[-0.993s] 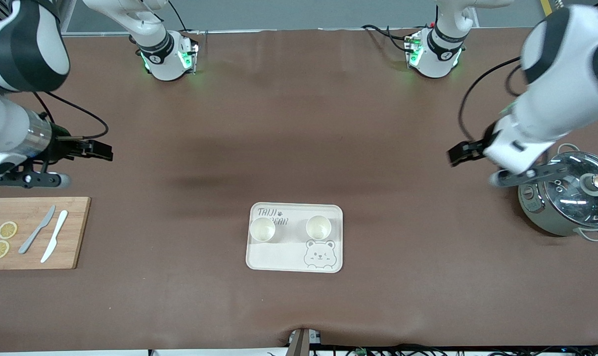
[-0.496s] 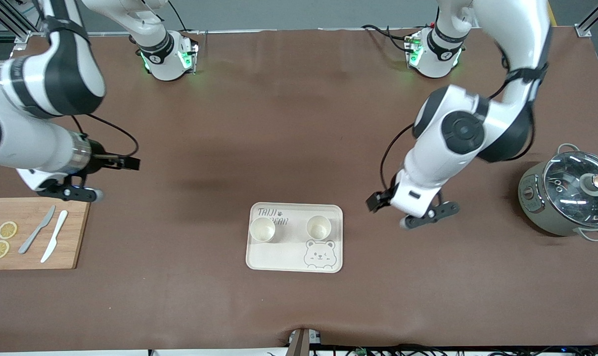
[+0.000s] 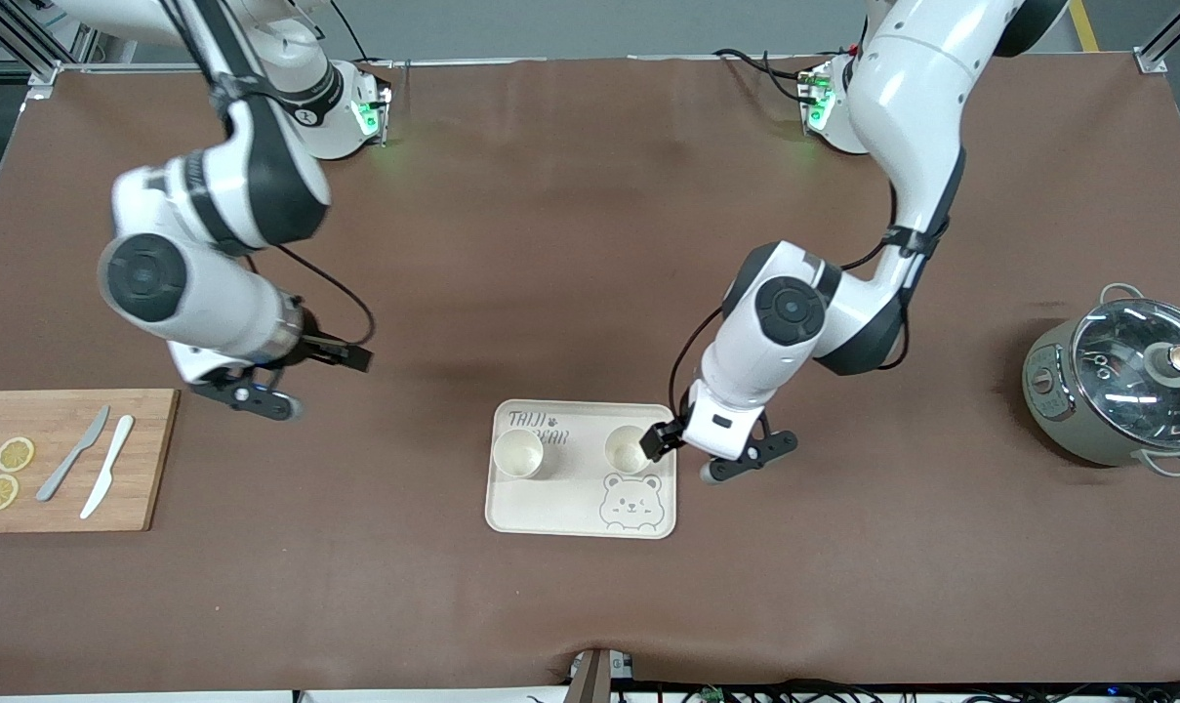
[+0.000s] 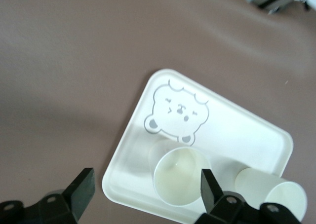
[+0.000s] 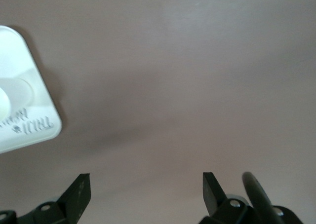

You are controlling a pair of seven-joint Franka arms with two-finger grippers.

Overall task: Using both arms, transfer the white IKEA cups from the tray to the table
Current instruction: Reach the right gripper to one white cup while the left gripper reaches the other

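Observation:
Two white cups stand upright on the cream bear-print tray [image 3: 570, 510]: one [image 3: 518, 454] toward the right arm's end, one [image 3: 629, 449] toward the left arm's end. My left gripper [image 3: 656, 441] is open, well above the tray's edge beside the second cup. In the left wrist view that cup [image 4: 180, 175] lies partly between the open fingers, close to one finger [image 4: 210, 187], my left gripper [image 4: 146, 189] over the tray's rim [image 4: 237, 130]; the other cup [image 4: 271, 194] stands beside it. My right gripper [image 3: 360, 359] is open and empty over bare table, apart from the tray. The right wrist view shows my right gripper [image 5: 145, 192] and a tray corner [image 5: 24, 120].
A wooden cutting board [image 3: 145, 459] with two lemon slices [image 3: 14, 454] and two knives [image 3: 74, 452] lies at the right arm's end. A steel pot with a glass lid [image 3: 1126, 391] stands at the left arm's end. Brown mat covers the table.
Both arms swung in toward the tray. The left gripper came from beside the pot down toward the cup. The right gripper moved from above the cutting board toward the tray.

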